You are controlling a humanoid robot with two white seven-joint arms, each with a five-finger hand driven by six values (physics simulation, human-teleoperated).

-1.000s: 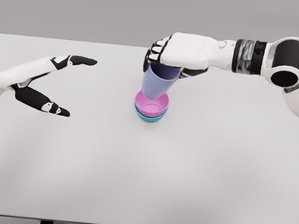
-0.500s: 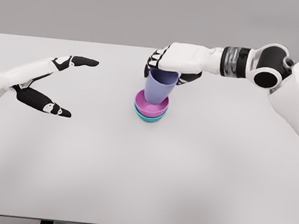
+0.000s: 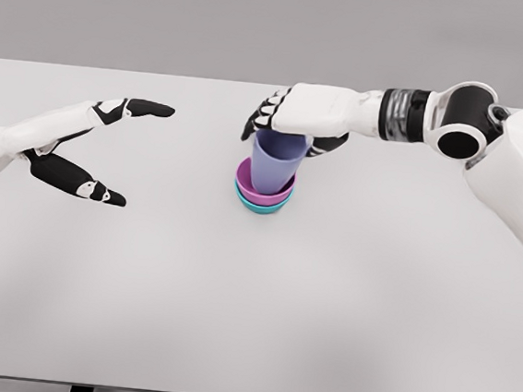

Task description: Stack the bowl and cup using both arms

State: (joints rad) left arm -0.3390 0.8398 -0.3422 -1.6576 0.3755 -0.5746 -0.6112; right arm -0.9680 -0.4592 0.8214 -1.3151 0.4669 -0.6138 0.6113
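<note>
The cup (image 3: pixel 275 163) has come down from a tilted hover to sit upright inside the pink bowl (image 3: pixel 263 188), itself nested in a teal bowl (image 3: pixel 262 205), near the counter's (image 3: pixel 249 325) far edge. The stack looks complete. The right robot hand (image 3: pixel 286 117) still curls over its rim; release remains. The left robot hand (image 3: pixel 95 148) hovers spread near the left edge. Open counter surrounds the stack.
</note>
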